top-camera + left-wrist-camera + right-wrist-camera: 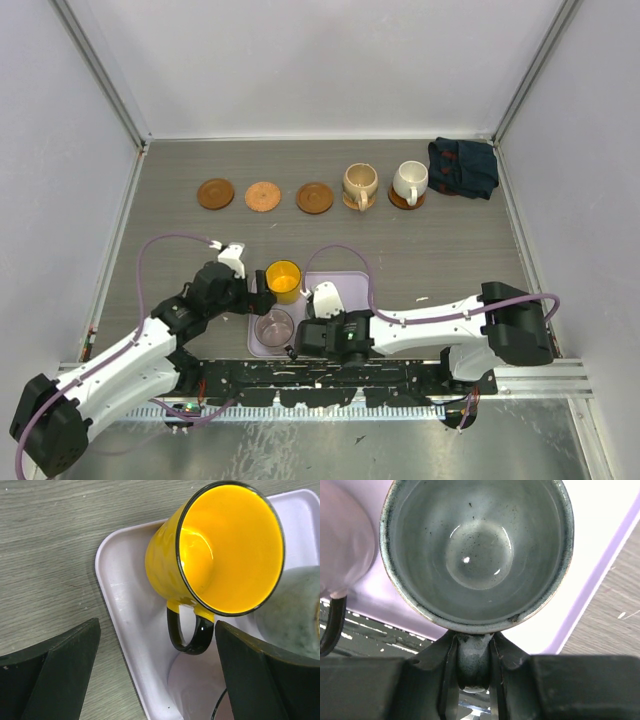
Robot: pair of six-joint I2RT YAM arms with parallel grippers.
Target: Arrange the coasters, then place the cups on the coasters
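1. The left gripper (156, 645) is spread as wide as it goes. Its two dark fingers (60, 675) stand well apart, one on each side of the black handle of the yellow cup (227, 550). They hold nothing.
2. The yellow cup stands at the far left corner of the lilac tray (340, 283), with its handle pointing towards the left gripper.
3. The right gripper (473, 645) is nearly closed. Its fingers (447, 665) press on both sides of the handle of the grey-green cup (477, 555), so it has hold of that cup.
4. The grey-green cup is upright over the tray, just right of the yellow cup. In the top view the right gripper hides it. Whether its base rests on the tray cannot be told.
5. The pink cup (273, 326) stands at the near left of the tray, just beside the grey-green cup.
6. Five coasters lie in a row along the far side of the table (200, 250). The left three are bare (215, 193), (263, 196), (315, 198).
7. The tan cup (360, 183) sits on the fourth coaster and the white cup (410, 180) on the fifth.
8. A dark navy cloth (463, 167) lies at the far right, just beside the white cup.
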